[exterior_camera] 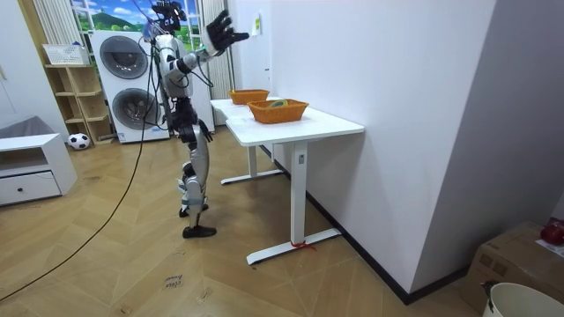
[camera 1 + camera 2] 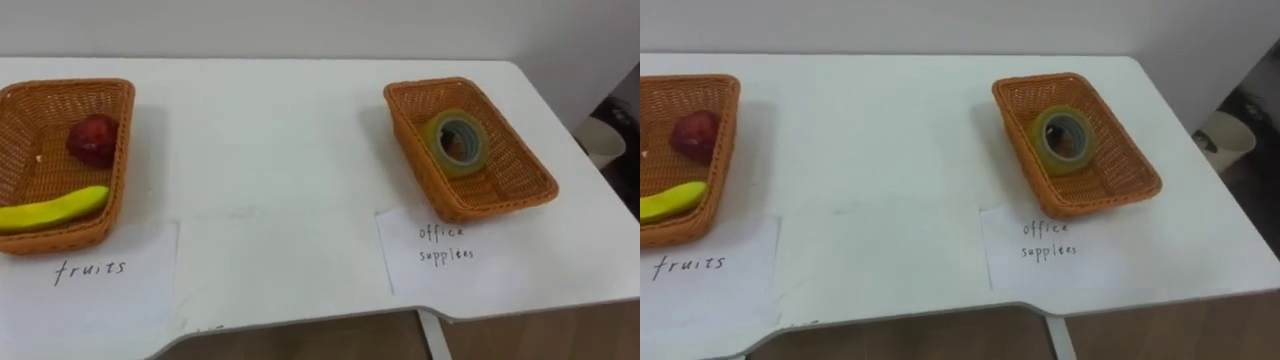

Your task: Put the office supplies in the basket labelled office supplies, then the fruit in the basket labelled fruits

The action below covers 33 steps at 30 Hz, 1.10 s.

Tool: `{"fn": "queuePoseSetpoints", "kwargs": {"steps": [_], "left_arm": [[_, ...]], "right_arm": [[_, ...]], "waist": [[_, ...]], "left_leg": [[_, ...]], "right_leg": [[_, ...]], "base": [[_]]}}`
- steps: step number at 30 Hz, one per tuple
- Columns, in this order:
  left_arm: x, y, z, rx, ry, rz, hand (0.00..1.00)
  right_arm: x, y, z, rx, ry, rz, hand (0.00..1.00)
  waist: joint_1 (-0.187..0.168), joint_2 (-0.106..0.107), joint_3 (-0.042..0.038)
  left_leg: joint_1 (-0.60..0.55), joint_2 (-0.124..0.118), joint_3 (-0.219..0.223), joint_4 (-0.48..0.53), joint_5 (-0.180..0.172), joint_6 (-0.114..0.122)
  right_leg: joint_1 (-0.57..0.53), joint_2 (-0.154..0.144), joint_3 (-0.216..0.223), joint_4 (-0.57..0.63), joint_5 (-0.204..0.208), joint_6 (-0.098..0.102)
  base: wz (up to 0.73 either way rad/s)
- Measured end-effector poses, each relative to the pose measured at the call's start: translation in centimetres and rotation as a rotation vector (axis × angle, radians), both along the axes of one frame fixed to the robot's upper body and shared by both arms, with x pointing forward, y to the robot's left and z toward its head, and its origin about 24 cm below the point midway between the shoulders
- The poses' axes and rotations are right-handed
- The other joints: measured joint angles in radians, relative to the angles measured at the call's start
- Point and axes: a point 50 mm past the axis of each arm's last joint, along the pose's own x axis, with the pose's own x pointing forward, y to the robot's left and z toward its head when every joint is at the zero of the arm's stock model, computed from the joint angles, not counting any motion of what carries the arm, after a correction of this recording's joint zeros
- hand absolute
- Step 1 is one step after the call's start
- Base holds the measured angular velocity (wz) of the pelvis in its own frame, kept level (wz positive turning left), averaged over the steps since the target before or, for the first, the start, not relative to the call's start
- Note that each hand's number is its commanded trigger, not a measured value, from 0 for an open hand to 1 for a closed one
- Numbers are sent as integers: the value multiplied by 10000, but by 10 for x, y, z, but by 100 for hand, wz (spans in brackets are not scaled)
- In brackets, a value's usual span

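Observation:
Two woven baskets stand on a white table. The left basket holds a dark red fruit and a yellow banana. In the right basket a greenish tape roll leans on the basket's wall. In the room view I stand on the floor at the long side of the table, facing it. My right hand is raised at head height above the table's edge, open with fingers spread and holding nothing.
A paper label reading fruits lies before the left basket, one reading office supplies before the right. A white bin stands on the floor past the table's right end. Washing machines stand behind me.

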Motion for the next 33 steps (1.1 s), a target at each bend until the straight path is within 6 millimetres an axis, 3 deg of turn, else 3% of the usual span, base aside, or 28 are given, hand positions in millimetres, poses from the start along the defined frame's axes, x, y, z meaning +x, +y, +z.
{"fn": "queuePoseSetpoints", "kwargs": {"steps": [4, 8, 14, 17, 19, 21, 23, 25, 28, 33], "left_arm": [[7, -2, 0, -38, -187, -119, 0], [15, -3, 0, -47, -339, -215, 0], [26, -3, 3, -38, -679, -388, 0], [25, -3, 3, -96, -663, -355, 0], [23, -5, 2, -185, -617, -277, 0], [25, -9, 0, -287, -672, -266, 0], [26, -13, -1, -382, -683, -316, 0], [26, -22, -4, -610, -633, -363, 0], [24, -32, -9, -883, -572, -268, 0], [16, -39, -13, -1212, -412, -193, 0]], "right_arm": [[-21, -12, -27, 1080, 338, -1037, 0], [-42, -18, -56, 1994, 870, -1843, 0], [-72, -12, -106, 3862, 1162, -3031, 0], [-90, -9, -130, 4506, 1848, -3598, 0], [-104, 1, -155, 5195, 2406, -3915, 0], [-120, 14, -180, 5951, 2941, -4160, 0], [-133, 35, -204, 6772, 3506, -4143, 0], [-150, 65, -236, 7782, 4622, -3951, 0], [-164, 101, -268, 9438, 5082, -3848, 0], [-175, 138, -295, 10623, 6044, -2649, 0]], "waist": [[-299, 17, -18], [-281, 30, -26], [-323, 127, -65], [-268, 300, -91], [-270, 419, -128], [-225, 473, -109], [-117, 510, -79], [6, 663, -54], [55, 869, -58], [323, 1004, -51]], "left_leg": [[-35, 15, 45, -5, -25, -31], [19, 20, 143, -27, -37, -39], [-63, 28, 224, -55, -48, -41], [-119, 29, 224, -70, -49, -42], [-148, 31, 218, -71, -48, -42], [-115, 30, 218, -57, -48, -42], [-91, 29, 211, -67, -48, -42], [-46, 18, 209, -104, -51, -41], [22, 11, 220, -119, -53, -44], [33, -32, 109, -97, -53, -43]], "right_leg": [[-25, 25, 21, -78, 4, -5], [-12, 32, 77, -86, 4, -5], [-165, 61, 222, -84, 15, -20], [-231, 63, 224, -77, 15, -20], [-243, 64, 216, -77, 15, -20], [-200, 63, 228, -81, 14, -20], [-172, 57, 210, -86, 13, -19], [-137, 51, 220, -85, 12, -17], [-103, 50, 267, -85, -15, -22], [-79, 31, 305, -95, -104, 4]], "base": [[-2], [-7], [-5], [0], [0], [4], [2], [0], [-3], [2]]}}
